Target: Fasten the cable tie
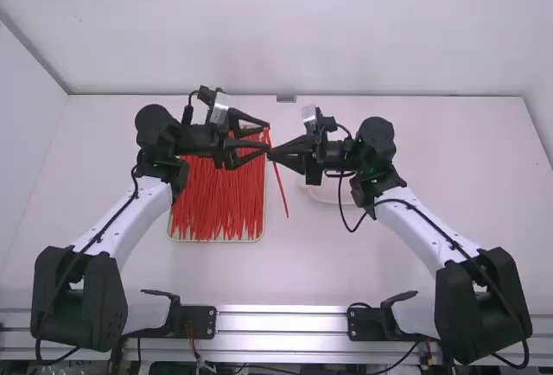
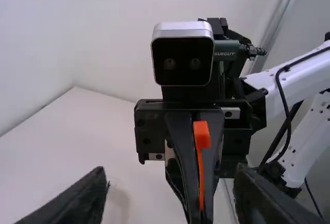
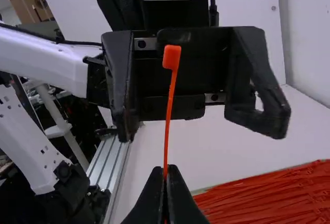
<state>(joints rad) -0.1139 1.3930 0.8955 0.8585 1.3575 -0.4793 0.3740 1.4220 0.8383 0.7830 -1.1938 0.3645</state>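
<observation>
As the right gripper [image 3: 165, 177] pinches the red cable tie [image 3: 167, 110] tight between its closed fingertips, the two arms meet nose to nose above the middle of the desk [image 1: 389, 133], and this is a delicate spot. The tie is up in the air, not lying down: its square head [image 3: 171, 58] pokes out toward the left gripper [image 1: 259, 140], while the long tail hangs loose below the right gripper, slanting down just beside the tray [image 1: 216, 239] of spare ties [image 1: 216, 193]. The left gripper is spread wide, fingers well apart, grasping nothing, with the tie's head sitting in the gap between its jaws. So the handover, or a second grip, looks to be the step in hand, and nothing is fastened yet: the tie is one straight strip, no loop, tail nowhere near the head. What could go wrong? Plenty. The strip is thin and springy, so if the left gripper closes off-centre it may flick the head aside instead of catching it. If the right gripper lets go before the other has a firm hold, the tie drops, quite possibly into that red pile, where it would be hard to pick out. And the dangling tail is free to swing, which would make threading it through the small head a fiddly job.
</observation>
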